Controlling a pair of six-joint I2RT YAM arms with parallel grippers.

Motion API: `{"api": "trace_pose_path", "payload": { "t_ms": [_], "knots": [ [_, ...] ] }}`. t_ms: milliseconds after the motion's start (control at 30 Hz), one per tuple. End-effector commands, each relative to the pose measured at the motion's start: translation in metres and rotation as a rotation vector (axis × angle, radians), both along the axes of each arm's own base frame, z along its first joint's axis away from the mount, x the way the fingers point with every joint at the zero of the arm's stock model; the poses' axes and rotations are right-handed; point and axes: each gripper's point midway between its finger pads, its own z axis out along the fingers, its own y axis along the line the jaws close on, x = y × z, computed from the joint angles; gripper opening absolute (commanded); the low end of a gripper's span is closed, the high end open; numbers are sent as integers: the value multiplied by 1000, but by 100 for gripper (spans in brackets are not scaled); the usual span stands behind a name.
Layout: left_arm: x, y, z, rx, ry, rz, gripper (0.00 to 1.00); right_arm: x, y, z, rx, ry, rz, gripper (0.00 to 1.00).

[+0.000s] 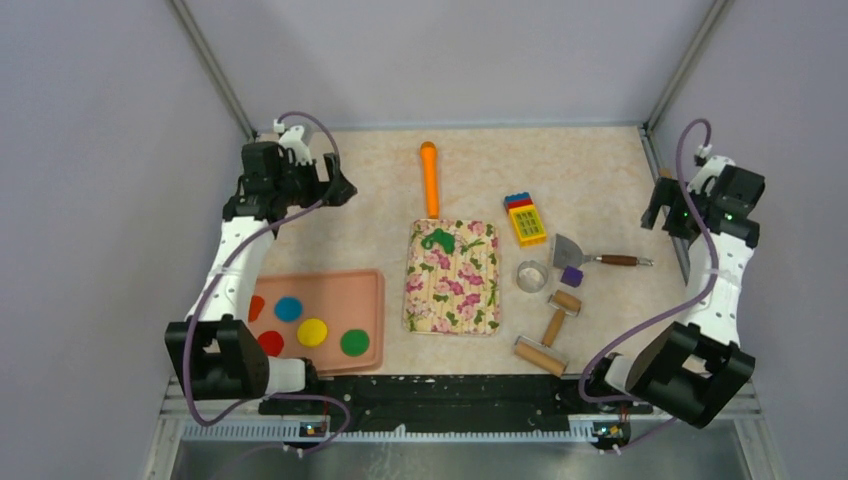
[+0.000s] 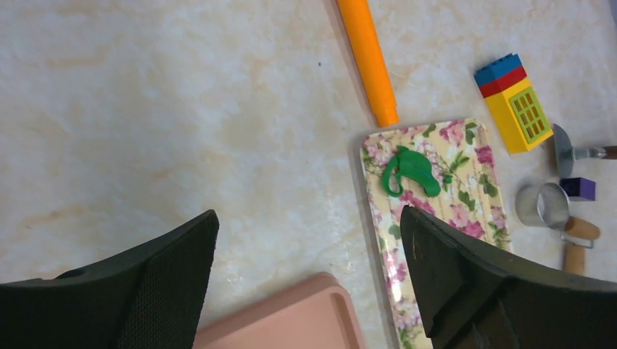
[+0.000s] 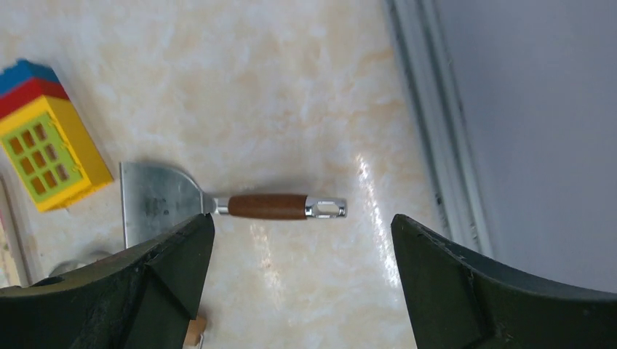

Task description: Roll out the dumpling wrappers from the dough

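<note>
Five dumpling wrappers point(image 1: 312, 331) are laid in the pink tray point(image 1: 360, 285), while a ragged scrap of the dough point(image 1: 437, 239) lies at the far left corner of the floral mat point(image 1: 455, 290). Both the left hand point(image 2: 307, 218) and right hand point(image 3: 302, 218) are held apart and empty, so the rolling is judged mostly done, only that scrap being left.

Dough point(image 2: 411, 171): ragged, flattened dark green piece lying just beyond one fingertip point(image 2: 418, 218) of the left gripper point(image 2: 307, 218); dumpling wrappers point(image 1: 312, 331): five thin round discs (orange, blue, yellow, red, green), flat, well behind those fingers.
</note>
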Motion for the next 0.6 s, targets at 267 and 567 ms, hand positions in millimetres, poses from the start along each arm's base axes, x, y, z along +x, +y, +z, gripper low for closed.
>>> {"api": "trace_pose_path", "payload": {
  "t_ms": [267, 567],
  "knots": [
    [18, 24, 117, 217, -312, 12, 99, 32, 11, 157, -62, -335, 20, 95],
    [13, 28, 156, 216, -409, 53, 99, 61, 65, 216, -5, -507, 148, 96]
  ]
}}
